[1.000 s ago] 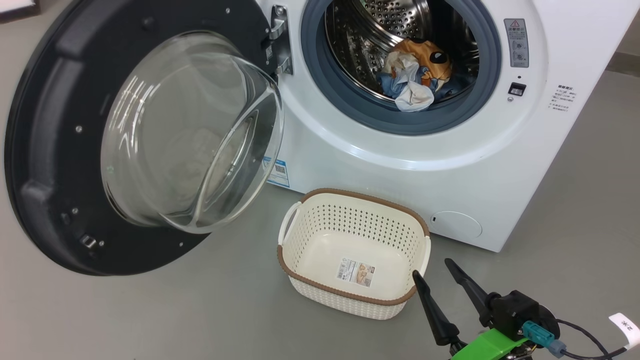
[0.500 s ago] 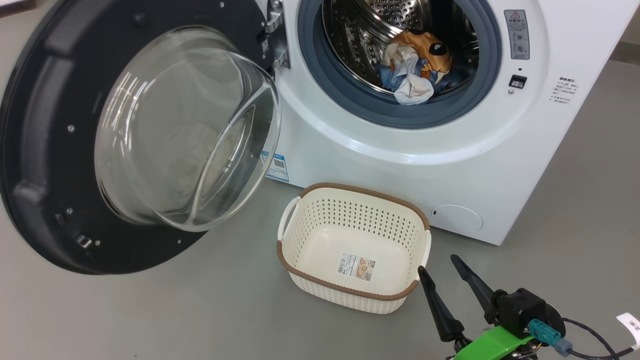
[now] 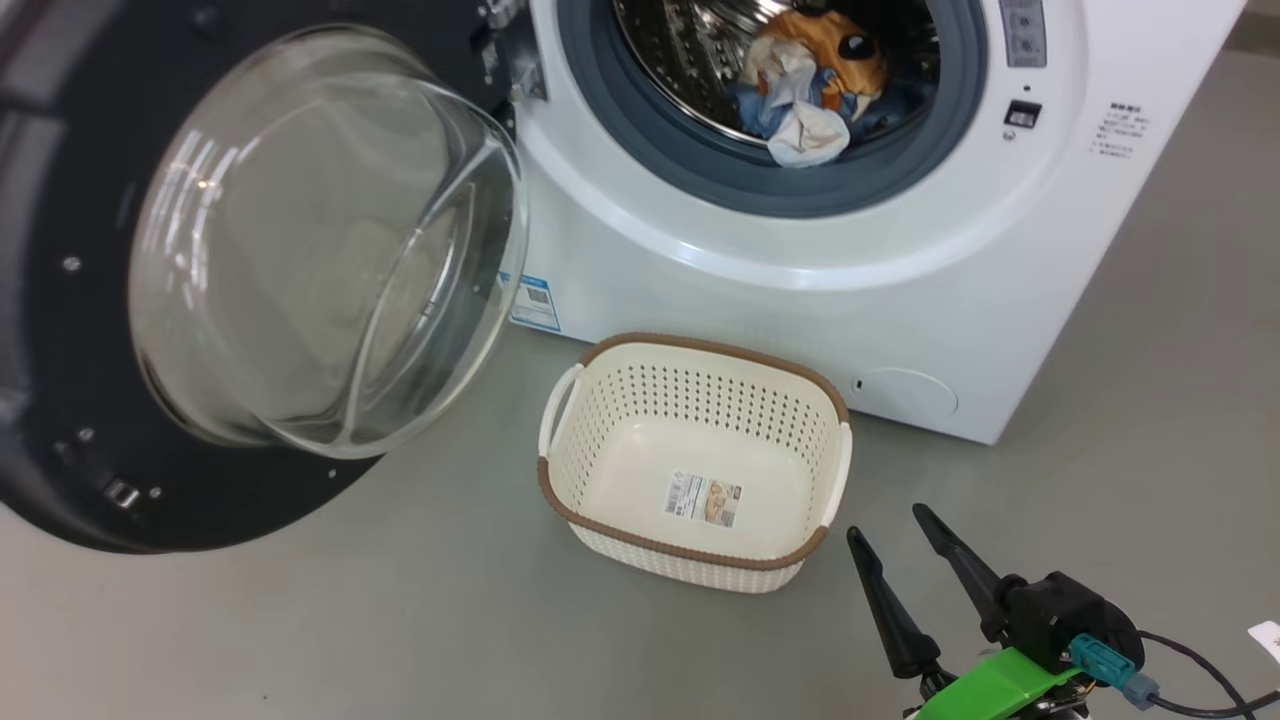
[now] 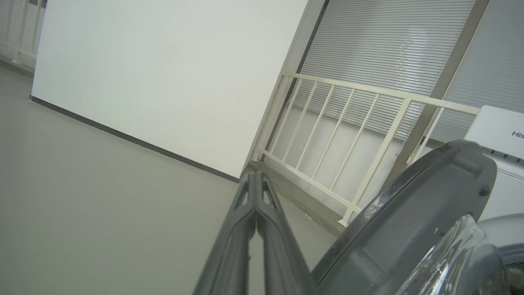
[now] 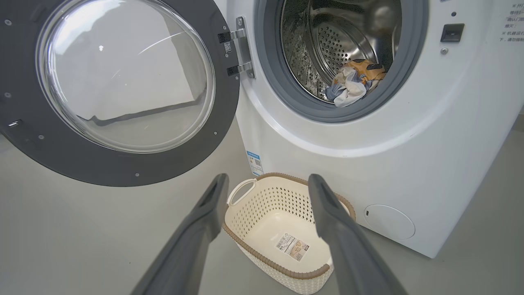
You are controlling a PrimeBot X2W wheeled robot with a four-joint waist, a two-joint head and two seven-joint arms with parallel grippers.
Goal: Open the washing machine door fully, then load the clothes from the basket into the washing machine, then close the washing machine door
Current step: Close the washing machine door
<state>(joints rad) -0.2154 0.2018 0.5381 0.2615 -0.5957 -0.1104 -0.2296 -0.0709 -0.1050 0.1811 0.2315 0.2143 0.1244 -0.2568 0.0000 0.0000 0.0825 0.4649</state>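
Observation:
The washing machine [image 3: 800, 300] [image 5: 409, 155] stands with its black round door [image 3: 90, 480] [image 5: 123, 172] swung wide to the left, its glass bowl [image 3: 320, 240] bulging forward. The clothes [image 3: 805, 85] [image 5: 354, 82], blue, orange and cream, lie inside the steel drum. On the floor in front sits the cream basket [image 3: 620, 540] [image 5: 245, 241] with only its label sticker inside. My right gripper [image 3: 890, 525] [image 5: 266, 182] hovers open, low and to the right of the basket, holding nothing. In the left wrist view my left gripper [image 4: 256, 178] is shut and empty, left of the door's edge [image 4: 409, 213].
Grey floor [image 3: 400, 620] surrounds the machine and basket. A round filter cap [image 3: 905, 392] sits low on the machine front. In the left wrist view a white wall [image 4: 163, 82], a cream railing [image 4: 348, 123] and window blinds stand beyond the door.
The whole head view has shifted: machine, door and basket sit higher and further left in the picture, so the camera moved. My right gripper stays open at the lower right.

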